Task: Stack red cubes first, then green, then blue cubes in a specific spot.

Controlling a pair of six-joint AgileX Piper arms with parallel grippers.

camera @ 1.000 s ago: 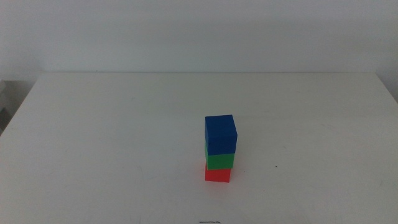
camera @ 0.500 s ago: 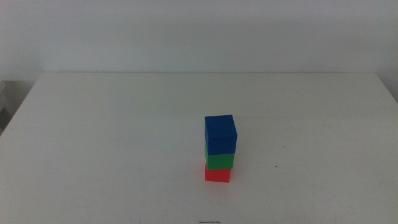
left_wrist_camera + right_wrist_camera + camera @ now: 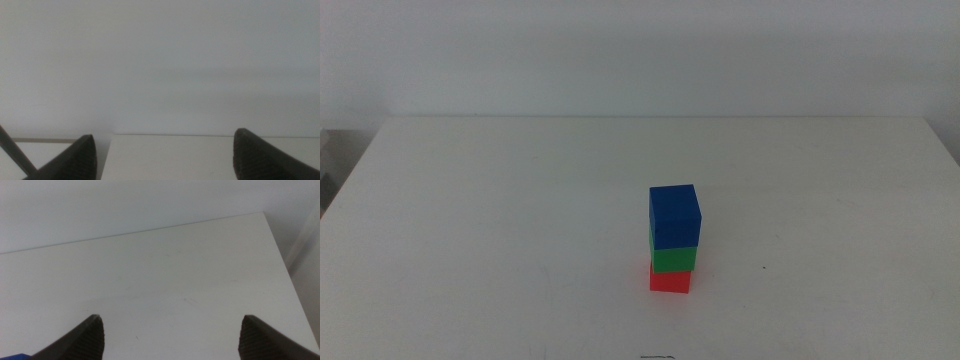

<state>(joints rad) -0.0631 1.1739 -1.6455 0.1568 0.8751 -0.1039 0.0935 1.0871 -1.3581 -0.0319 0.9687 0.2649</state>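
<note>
Nothing moved | blue cube [image 3: 674,217] tops stack | white table [image 3: 500,220] | both pincers wide, empty

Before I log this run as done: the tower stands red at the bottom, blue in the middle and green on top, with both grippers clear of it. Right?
Not quite. The middle view shows the red cube at the bottom, the green cube in the middle and the blue cube on top. Neither gripper touches the tower.
</note>
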